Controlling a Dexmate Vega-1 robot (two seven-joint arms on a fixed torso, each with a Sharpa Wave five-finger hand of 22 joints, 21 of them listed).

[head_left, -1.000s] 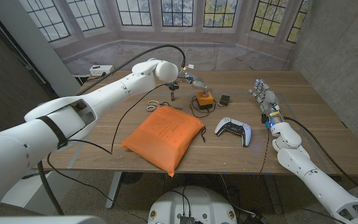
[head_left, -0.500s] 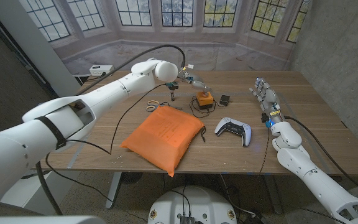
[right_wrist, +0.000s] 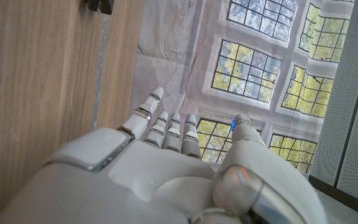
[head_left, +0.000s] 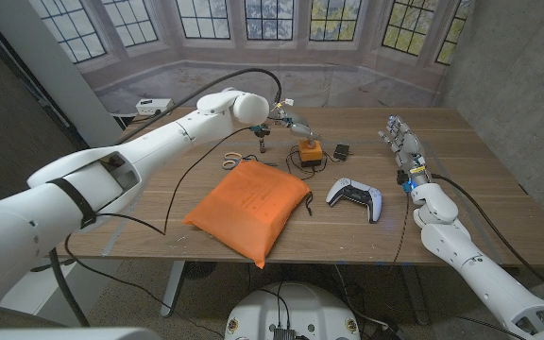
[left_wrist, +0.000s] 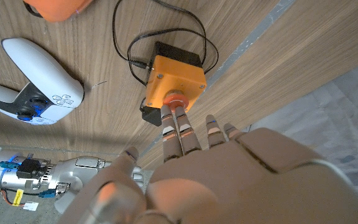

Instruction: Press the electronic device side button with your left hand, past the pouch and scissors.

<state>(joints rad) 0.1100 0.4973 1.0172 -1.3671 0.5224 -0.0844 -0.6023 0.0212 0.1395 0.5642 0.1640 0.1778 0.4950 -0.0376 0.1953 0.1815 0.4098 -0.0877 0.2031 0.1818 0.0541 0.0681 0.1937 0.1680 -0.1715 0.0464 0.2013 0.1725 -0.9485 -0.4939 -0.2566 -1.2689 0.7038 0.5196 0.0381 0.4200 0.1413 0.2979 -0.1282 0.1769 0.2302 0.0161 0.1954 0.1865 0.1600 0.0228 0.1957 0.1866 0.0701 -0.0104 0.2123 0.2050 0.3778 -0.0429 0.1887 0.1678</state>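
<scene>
Wooden desk (head_left: 480,203) carrying orange pouch (head_left: 250,205) at front, scissors (head_left: 233,158) just behind it. Orange electronic device (left_wrist: 174,81) beyond both, left hand (head_left: 289,123) over it, fingertips (left_wrist: 171,116) on its button, grasping nothing. Right hand (head_left: 401,144) upright near desk's right side, fingers apart, empty.

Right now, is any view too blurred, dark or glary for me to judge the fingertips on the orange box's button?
Left wrist view: sharp on the orange box with its black cable and the fingertips at its button; only the near back of the left robot hand is soft. Head view: evenly lit, no glare, but the contact is tiny. Right wrist view: bright windows, no help.
</scene>
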